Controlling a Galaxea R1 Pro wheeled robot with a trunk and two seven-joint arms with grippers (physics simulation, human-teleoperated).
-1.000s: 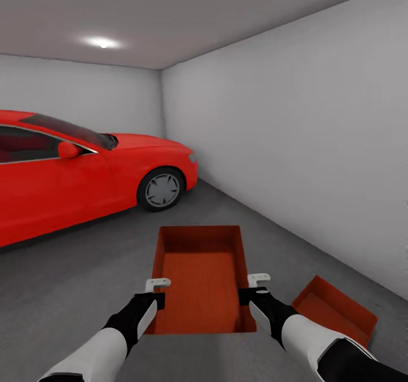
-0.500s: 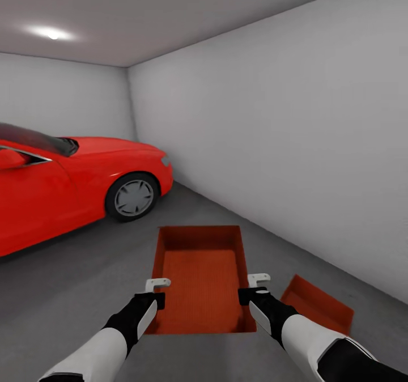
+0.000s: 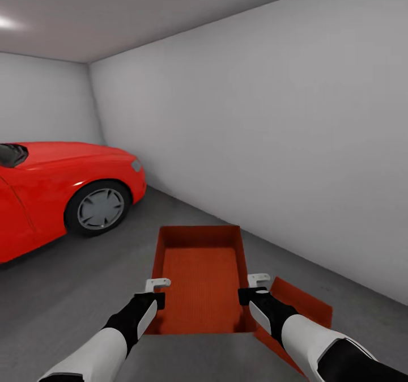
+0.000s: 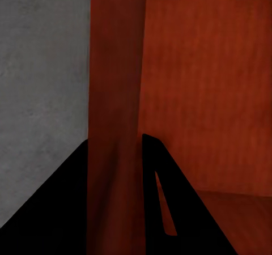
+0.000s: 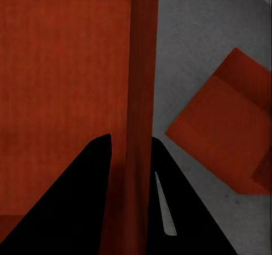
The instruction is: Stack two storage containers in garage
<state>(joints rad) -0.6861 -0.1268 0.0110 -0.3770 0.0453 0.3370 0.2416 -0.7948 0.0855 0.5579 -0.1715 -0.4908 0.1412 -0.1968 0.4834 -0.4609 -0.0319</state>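
In the garage, the left gripper [image 3: 158, 291] and right gripper [image 3: 259, 286] each clamp a side wall of the carried bin [image 3: 199, 277], held above the floor [image 3: 68, 291]. The second bin [image 3: 303, 302] sits low right; stacking apparently comes next, needing alignment overhead.

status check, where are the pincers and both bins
Left pincer and right pincer clamped on carried bin walls. Second bin on garage floor, lower right. Red car left, apart.
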